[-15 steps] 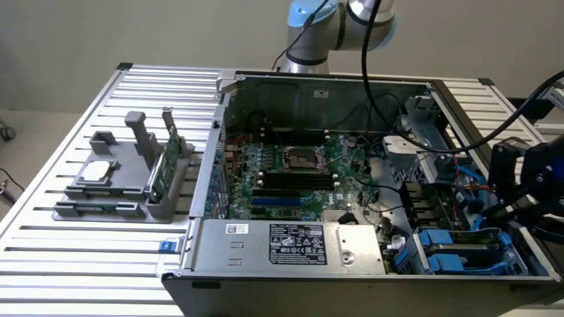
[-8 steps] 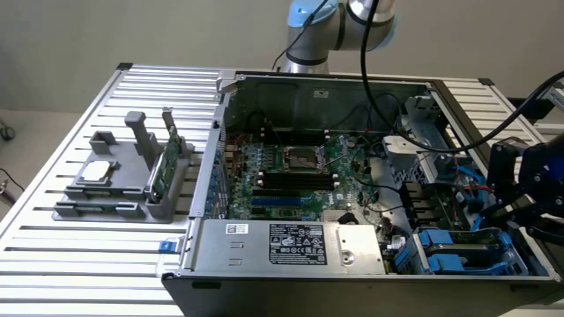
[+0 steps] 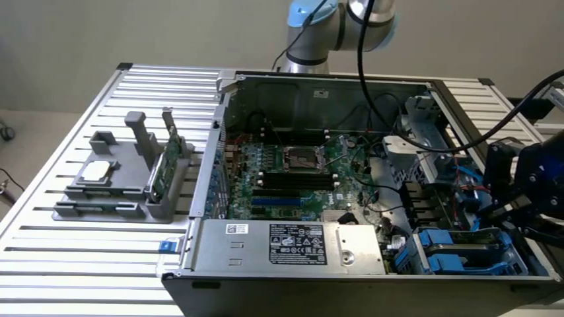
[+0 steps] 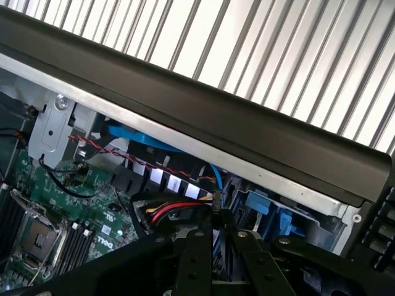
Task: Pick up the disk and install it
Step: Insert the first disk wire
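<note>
One slatted metal table (image 3: 79, 277) carried one open computer case (image 3: 224, 132). One robot arm (image 3: 308, 33) stood at the upper middle of the exterior view, and there was one gripper (image 4: 219, 240). At the exterior view's left stood one grey holder (image 3: 132, 205), with one square processor chip (image 3: 95, 172) and one green circuit card (image 3: 166, 162). Inside the case were one green motherboard (image 3: 264, 165), one processor socket (image 3: 298, 158) and, at the lower middle, one silver power supply (image 3: 291, 244). Blue drive rails (image 3: 445, 254) sat at the lower right, their number unclear.
</note>
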`<state>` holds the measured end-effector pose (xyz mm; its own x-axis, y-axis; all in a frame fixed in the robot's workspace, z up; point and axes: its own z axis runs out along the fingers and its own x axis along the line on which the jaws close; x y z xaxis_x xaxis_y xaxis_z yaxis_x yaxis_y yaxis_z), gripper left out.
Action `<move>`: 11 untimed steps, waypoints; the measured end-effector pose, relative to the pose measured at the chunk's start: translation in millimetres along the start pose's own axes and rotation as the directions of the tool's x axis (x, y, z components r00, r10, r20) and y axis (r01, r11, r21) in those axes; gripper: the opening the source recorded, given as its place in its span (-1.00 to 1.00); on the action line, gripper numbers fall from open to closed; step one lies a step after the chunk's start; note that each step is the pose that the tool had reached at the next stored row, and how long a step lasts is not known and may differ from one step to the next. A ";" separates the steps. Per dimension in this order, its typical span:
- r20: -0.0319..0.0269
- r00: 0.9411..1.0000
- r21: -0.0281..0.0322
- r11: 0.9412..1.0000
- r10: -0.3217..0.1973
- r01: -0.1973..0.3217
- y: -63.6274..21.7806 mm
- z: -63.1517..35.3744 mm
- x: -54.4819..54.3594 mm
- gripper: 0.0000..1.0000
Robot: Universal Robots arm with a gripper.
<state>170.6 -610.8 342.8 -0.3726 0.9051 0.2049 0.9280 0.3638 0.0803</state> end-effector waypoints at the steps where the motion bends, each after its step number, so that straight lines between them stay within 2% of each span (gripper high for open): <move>1: -0.001 1.000 0.002 1.000 0.001 -0.001 -0.7 0.0 0.1 -0.65; 6: -0.005 1.000 0.013 1.000 0.008 -0.008 -1.7 0.0 0.6 -0.65; 11: -0.005 1.000 0.012 1.000 0.021 -0.021 -2.5 -2.9 1.3 -0.65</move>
<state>167.8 -611.2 345.6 -0.3531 0.9113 0.2117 0.9355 0.3476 0.0641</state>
